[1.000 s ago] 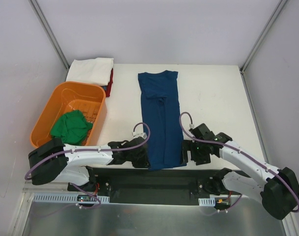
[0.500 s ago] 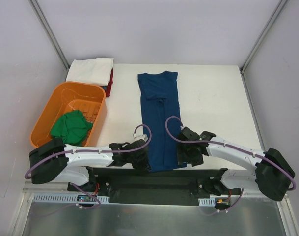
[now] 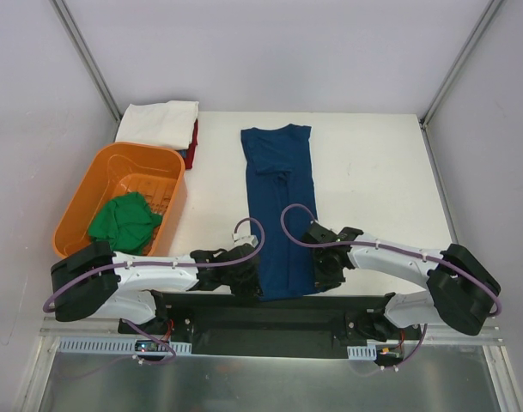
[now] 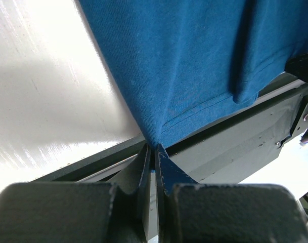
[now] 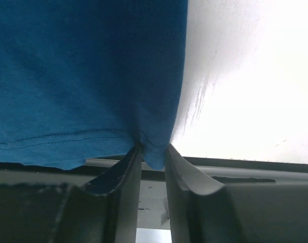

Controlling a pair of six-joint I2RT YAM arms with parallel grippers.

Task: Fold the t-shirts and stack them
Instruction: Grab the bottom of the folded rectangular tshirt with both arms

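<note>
While the left gripper (image 4: 154, 148) pinches the navy t-shirt (image 4: 194, 61), so does the right gripper (image 5: 152, 150).

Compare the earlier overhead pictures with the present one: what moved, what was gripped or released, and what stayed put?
The right gripper swung left to the near right corner of the navy t-shirt and closed on its hem. The left gripper stayed shut on the near left corner. The shirt, the orange tub with the green t-shirt and the stacked white t-shirt did not move.
</note>
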